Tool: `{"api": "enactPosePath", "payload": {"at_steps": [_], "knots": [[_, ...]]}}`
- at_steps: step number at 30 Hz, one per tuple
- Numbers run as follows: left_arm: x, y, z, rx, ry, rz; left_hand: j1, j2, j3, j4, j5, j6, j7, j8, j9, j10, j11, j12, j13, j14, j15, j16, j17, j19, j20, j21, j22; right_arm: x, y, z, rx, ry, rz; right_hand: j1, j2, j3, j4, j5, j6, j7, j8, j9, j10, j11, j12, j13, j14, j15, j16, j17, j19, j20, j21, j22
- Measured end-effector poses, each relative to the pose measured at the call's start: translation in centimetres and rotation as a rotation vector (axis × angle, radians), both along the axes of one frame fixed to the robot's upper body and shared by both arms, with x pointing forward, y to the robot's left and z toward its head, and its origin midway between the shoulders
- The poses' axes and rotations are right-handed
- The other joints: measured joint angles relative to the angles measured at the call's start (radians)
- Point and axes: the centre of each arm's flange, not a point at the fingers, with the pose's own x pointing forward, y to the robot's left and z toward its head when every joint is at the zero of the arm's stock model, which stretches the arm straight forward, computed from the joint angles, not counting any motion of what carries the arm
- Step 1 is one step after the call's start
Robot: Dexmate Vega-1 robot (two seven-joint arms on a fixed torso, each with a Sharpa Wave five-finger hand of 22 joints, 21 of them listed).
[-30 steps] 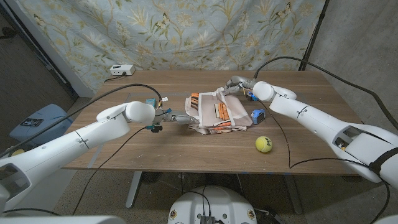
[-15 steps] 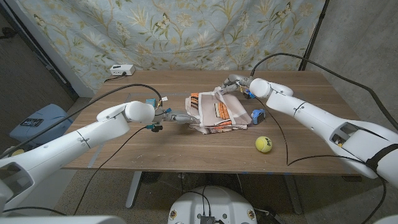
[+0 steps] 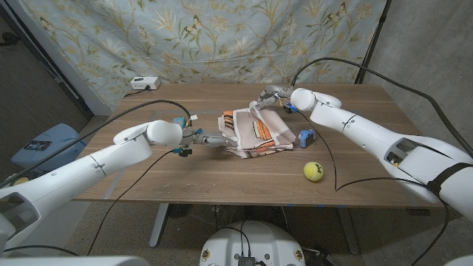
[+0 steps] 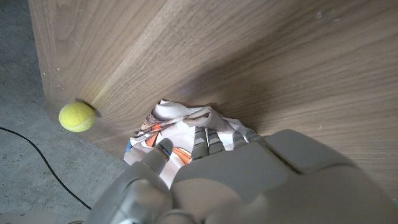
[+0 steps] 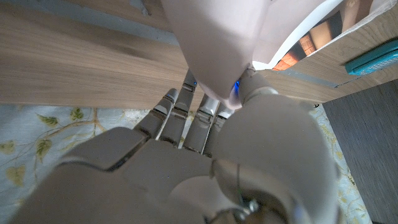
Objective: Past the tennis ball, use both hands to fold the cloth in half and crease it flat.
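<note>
White box (image 3: 145,83) sits on table's (image 3: 148,170) far-left corner.

The cloth (image 5: 205,43) is cut off at the frame's edge, and the right hand (image 5: 186,162) hides its grasp.

The wooden bench (image 3: 148,170) has a brown grain top and stands on pale legs over a grey, speckled floor (image 3: 185,222). Behind the bench hangs a light blue cloth backdrop (image 3: 207,37) printed with leaves, branches and birds, lying in soft folds. Left of the bench stands a dark wall panel (image 3: 29,96), and below it a blue seat (image 3: 44,144). Right of the backdrop rises a plain grey wall (image 3: 436,52). A small white box (image 3: 145,83) sits at the bench's far left edge.
</note>
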Motion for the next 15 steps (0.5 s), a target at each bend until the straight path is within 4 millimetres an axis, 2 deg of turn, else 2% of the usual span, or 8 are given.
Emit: {"api": "enactPosePath", "payload": {"at_steps": [15], "knots": [[0.3, 0.7, 0.1, -0.004, 0.000, 0.003, 0.008, 0.000, 0.000, -0.002, 0.000, 0.000, 0.000, 0.000, 0.000, -0.002, -0.002, 0.000, 0.000, -0.002, -0.002, 0.000, 0.000, 0.000, 0.000, -0.003, 0.000, -0.1, 2.3, 1.3, -0.020, -0.008, 0.027, 0.004, 0.004, -0.004, 0.004, -0.003, 0.000, 0.000, 0.000, 0.000, 0.001, 0.002, 0.000, -0.001, 0.005, 0.005, 0.000, 0.000, 0.007, 0.007, 0.000, 0.000]]}}
